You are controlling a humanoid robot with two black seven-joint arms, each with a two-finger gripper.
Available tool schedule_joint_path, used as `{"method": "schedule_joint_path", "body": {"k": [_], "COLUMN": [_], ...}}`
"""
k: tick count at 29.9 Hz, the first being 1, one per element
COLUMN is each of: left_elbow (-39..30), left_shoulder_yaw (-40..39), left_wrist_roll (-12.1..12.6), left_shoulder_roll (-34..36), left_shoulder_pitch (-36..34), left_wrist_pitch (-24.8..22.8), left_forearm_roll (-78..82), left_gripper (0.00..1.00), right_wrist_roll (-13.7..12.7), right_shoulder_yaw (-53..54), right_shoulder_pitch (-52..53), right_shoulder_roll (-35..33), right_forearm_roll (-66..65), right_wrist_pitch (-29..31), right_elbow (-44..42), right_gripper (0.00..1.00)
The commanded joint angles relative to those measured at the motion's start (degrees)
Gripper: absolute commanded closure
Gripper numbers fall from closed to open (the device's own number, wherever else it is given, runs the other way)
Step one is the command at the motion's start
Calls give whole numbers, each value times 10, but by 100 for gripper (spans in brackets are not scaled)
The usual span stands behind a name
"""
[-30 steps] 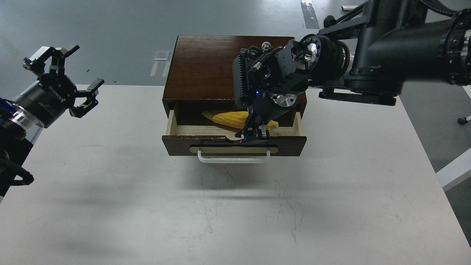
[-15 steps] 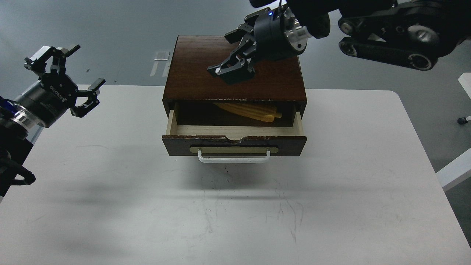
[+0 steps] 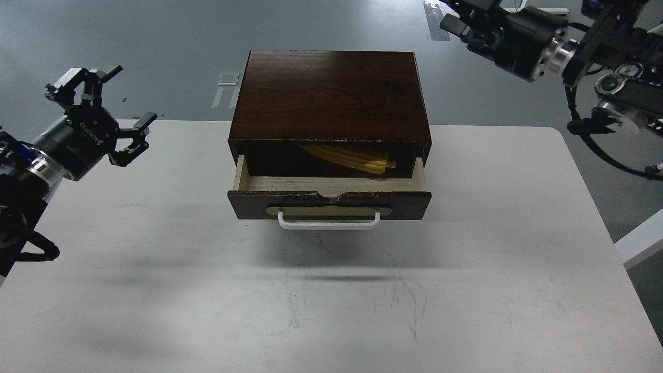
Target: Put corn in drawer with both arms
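Observation:
The yellow corn point(image 3: 357, 157) lies inside the half-open drawer point(image 3: 329, 203), towards its back right, partly shaded under the dark wood box point(image 3: 331, 93). The drawer's white bar handle point(image 3: 329, 223) faces me. My left gripper point(image 3: 103, 106) is open and empty, held above the table's left edge, well left of the box. My right gripper point(image 3: 458, 23) is high at the top right, behind and right of the box. Its fingers are spread and hold nothing, and it is partly cut off by the view's edge.
The box stands at the far middle of a white table point(image 3: 331, 300). The table's right edge drops to grey floor, where a white bar point(image 3: 639, 241) shows at the right.
My right gripper has let go of the corn in the drawer, lifted out over the box and swung away to the top right. The left gripper shifted slightly right.

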Motion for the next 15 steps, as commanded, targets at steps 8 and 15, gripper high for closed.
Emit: {"method": "schedule_joint_path", "body": {"k": [8, 15], "left_elbow": [9, 10], "left_shoulder_yaw": [-1, -6], "left_wrist_roll": [0, 0], "left_shoulder_roll": [-25, -32], "left_shoulder_pitch": [9, 13], "left_wrist_pitch": [0, 0], "left_forearm_roll": [-1, -3], "left_gripper": [2, 2], "right_wrist_roll": [0, 0], "right_shoulder_yaw": [179, 218], "right_shoulder_pitch": [-253, -299], "right_shoulder_roll": [22, 70], "right_forearm_roll": [153, 152], "right_wrist_pitch": [-1, -1], "right_elbow": [-32, -57], "right_gripper": [3, 0]}}
